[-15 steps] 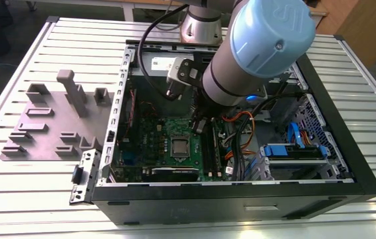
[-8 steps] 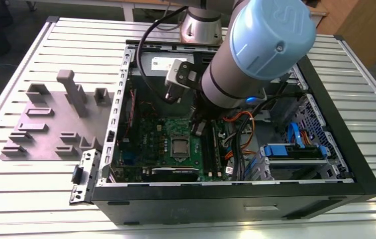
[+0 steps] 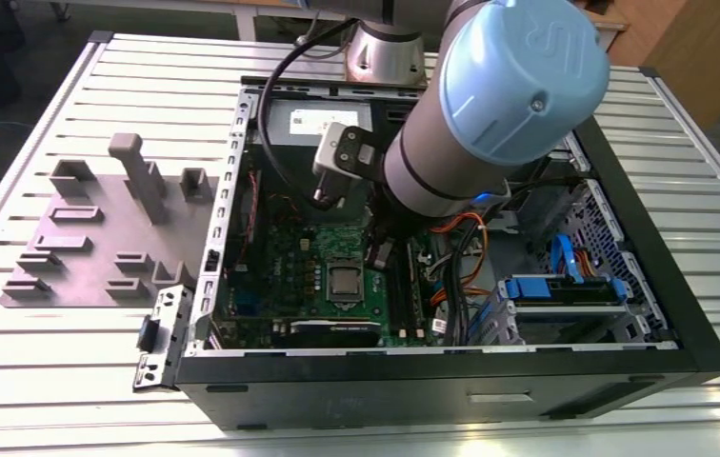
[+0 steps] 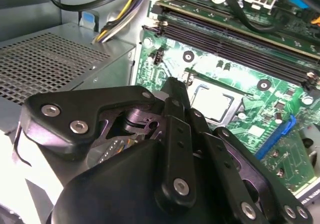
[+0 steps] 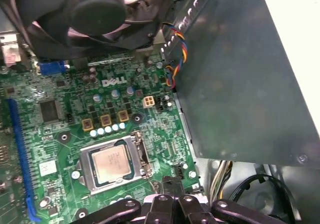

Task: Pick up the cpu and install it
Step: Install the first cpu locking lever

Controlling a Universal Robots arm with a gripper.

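Scene: a robot arm is reaching down into an open computer case lying on its side on a slatted tabletop, so the green motherboard is facing up.

Cpu: one cpu is sitting flat in its socket near the middle of the motherboard, the metal socket frame lying around it; in the exterior view it is showing as a pale square. It appears already seated.

Gripper: the gripper is hovering just above the board beside the socket, its fingers drawn together to a closed tip and holding nothing, apparently placed there for work at the socket.

Count: one arm, one cpu, one case.

Aside: a grey fixture plate with several upright blocks is lying on the tabletop at the exterior view's left, probably for staging parts.
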